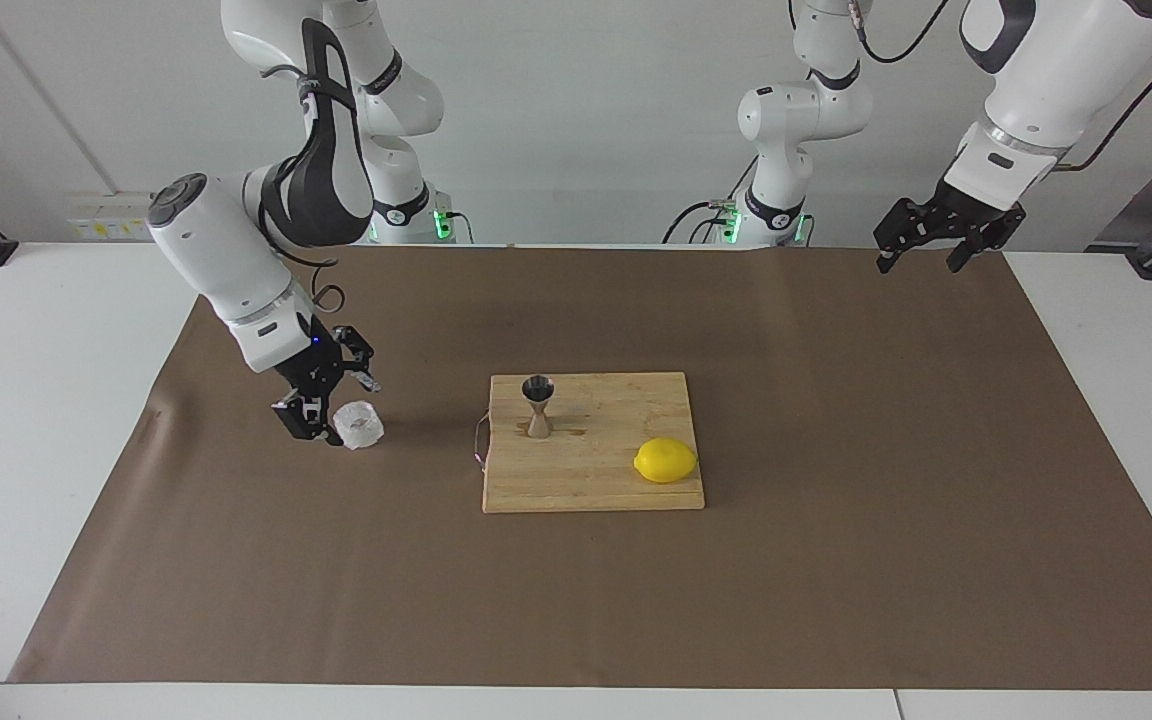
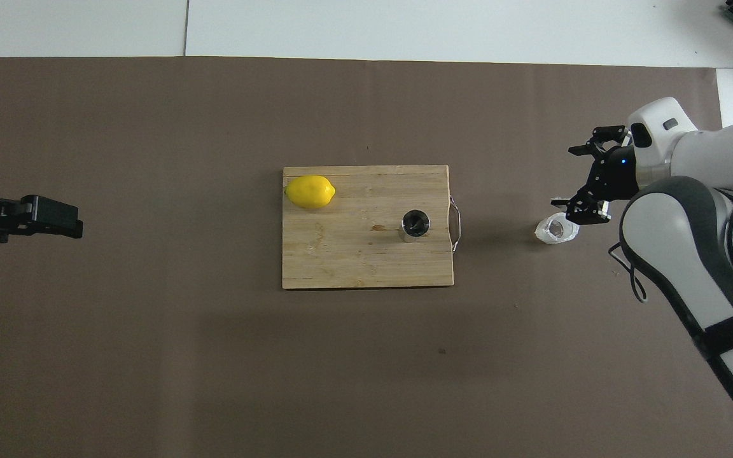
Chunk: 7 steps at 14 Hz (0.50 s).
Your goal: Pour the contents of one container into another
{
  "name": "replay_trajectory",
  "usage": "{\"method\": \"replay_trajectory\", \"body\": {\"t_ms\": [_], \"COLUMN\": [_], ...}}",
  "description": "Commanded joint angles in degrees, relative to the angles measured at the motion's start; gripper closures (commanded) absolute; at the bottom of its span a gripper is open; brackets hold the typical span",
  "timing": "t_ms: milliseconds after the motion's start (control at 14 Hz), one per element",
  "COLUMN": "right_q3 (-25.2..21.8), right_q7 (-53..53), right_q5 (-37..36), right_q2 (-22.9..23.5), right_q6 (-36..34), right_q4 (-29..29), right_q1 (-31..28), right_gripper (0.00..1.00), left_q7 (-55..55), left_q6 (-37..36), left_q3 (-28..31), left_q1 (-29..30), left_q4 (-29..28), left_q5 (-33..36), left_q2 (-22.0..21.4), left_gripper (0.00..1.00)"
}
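Small clear faceted cup (image 1: 358,425) stands upright on brown paper toward right arm's end, just beside right gripper (image 1: 321,395), fingers apart, nothing held. Steel hourglass jigger (image 1: 538,405) on wooden board (image 1: 616,480). Left gripper (image 1: 941,240) waits, fingers apart.

cup: small squat clear faceted cup (image 1: 358,424), upright on brown mat, toward right arm's end
jigger: shiny steel hourglass jigger (image 1: 538,405), upright on wooden board
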Motion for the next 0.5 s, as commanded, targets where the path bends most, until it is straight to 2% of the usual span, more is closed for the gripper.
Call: {"method": "replay_trajectory", "body": {"t_ms": [0,214,429], "right_q3": [0.1,0.1,0.3], "right_q7": [7.6,19.4,34.0], "right_q5": [-1.4,-7.6,-14.3], "right_q2": [-0.6,-1.3,-1.2], "right_q6": [-0.6,-2.6,-4.1], "right_q4": [1.0,4.2,10.1], "right_q1": [-0.4,-0.4,-0.4], "right_gripper": [0.00,0.00,0.00], "left_q7": [0.1,0.1,0.1], "left_q6": [-1.1,-1.1,-1.1], "left_q3": [-0.5,-0.5,-0.5], "left_q1": [0.9,0.9,0.9], "left_q4": [0.7,0.7,0.7], "left_q5": [-0.6,-0.6,-0.6], "left_q2": [0.3,0.3,0.3], "left_gripper": [0.00,0.00,0.00]}}
